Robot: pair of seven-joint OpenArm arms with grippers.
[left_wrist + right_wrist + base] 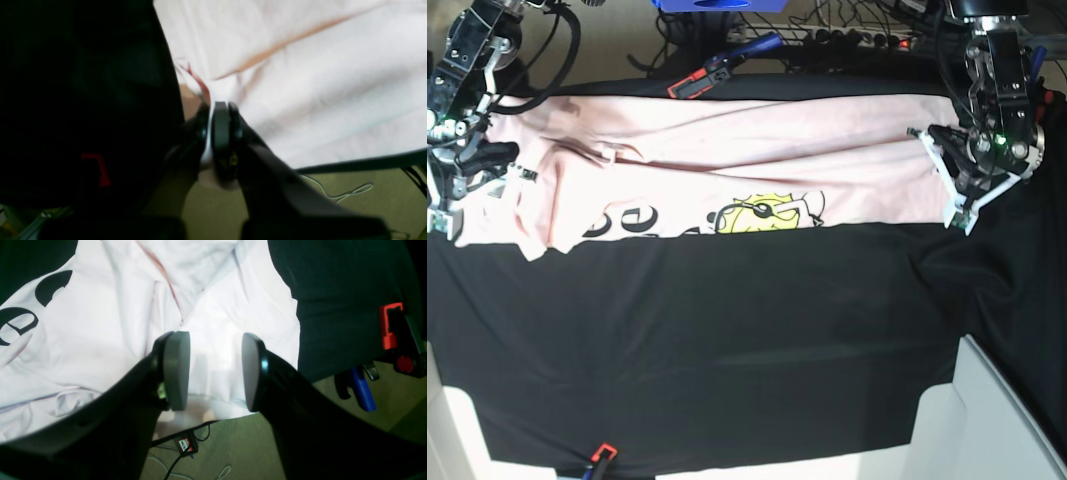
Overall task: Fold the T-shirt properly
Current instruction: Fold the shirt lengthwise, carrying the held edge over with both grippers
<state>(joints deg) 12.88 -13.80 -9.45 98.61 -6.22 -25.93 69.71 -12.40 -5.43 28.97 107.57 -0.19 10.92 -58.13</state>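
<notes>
Between the pressed-together pads of the left gripper (220,115) a thin fold of the T-shirt (757,165) is pinched, as is seen in the left wrist view, where pale cloth runs down through the narrow slit between the two dark fingers. From that pinch the fabric is spread away toward the upper right, with a long brownish crease (293,40) drawn across it. In the base view this gripper is found at the garment's right end, beside the far right edge of the cloth.

The right gripper (215,370) is held with its jaws apart; a clear gap is seen between the two grey pads (176,370), and through it bright pink-white fabric is visible. Whether any cloth is touched by those pads cannot be told. Black lettering (20,320) is shown at the left of that view.

Across the far part of the table the T-shirt is laid out as a long horizontal band on the black table cloth (727,340), stretched between the two arms. Along its near edge the black letters and a yellow graphic (762,212) are exposed. Beyond the shirt a red-and-black clamp (692,85) is seen, and another red-tipped clamp (599,456) at the near edge of the cloth.
</notes>
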